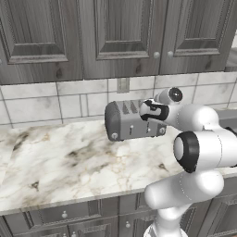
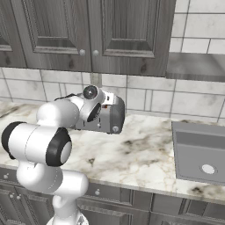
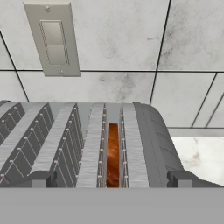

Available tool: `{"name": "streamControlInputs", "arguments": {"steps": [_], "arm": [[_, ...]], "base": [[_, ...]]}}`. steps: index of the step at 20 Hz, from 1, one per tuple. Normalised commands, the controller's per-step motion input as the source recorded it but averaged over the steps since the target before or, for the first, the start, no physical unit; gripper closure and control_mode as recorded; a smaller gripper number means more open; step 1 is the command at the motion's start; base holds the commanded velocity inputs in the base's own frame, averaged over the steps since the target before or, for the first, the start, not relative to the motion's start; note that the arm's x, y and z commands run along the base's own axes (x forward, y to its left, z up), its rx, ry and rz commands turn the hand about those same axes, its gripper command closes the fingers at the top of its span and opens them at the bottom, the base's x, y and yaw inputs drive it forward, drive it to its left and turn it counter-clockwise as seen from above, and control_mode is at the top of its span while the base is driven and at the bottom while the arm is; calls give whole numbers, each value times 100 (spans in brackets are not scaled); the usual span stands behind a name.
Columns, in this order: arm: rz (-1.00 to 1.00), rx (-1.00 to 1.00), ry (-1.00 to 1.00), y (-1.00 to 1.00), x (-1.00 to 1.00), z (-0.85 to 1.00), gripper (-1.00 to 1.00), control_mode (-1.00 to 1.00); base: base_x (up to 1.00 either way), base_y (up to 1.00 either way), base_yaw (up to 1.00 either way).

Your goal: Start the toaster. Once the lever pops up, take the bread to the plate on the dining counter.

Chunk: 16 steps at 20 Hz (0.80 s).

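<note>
The grey toaster [image 1: 127, 122] stands at the back of the marble worktop against the tiled wall, and it also shows as the toaster [image 2: 110, 116] in the right base view. In the hand view I look down along the toaster's ribbed top [image 3: 65, 144]. The brown bread [image 3: 113, 155] sits deep in the slot right of the middle. My gripper [image 3: 111, 180] is open just above the toaster's near end, its fingertips [image 3: 41, 178] spread wide to either side of the bread's slot. My hand [image 1: 155, 111] hovers over the toaster's right end. The plate and dining counter are out of view.
Dark grey wall cabinets [image 1: 115, 32] hang above the toaster. A metal switch plate [image 3: 52, 39] sits on the tiles behind it. The marble worktop [image 1: 55, 162] stretches left and forward. A grey sink [image 2: 200, 154] lies to the right.
</note>
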Motion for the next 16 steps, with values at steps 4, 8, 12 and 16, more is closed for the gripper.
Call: {"name": "streamControlInputs", "arguments": {"steps": [4,8,12,16], "arm": [[0,0,0,0,0,0,-100,-100],[0,0,0,0,0,0,-100,-100],[0,0,0,0,0,0,-100,-100],[0,0,0,0,0,0,-100,-100]], "base": [[0,0,0],[0,0,0],[0,0,0],[0,0,0]]}}
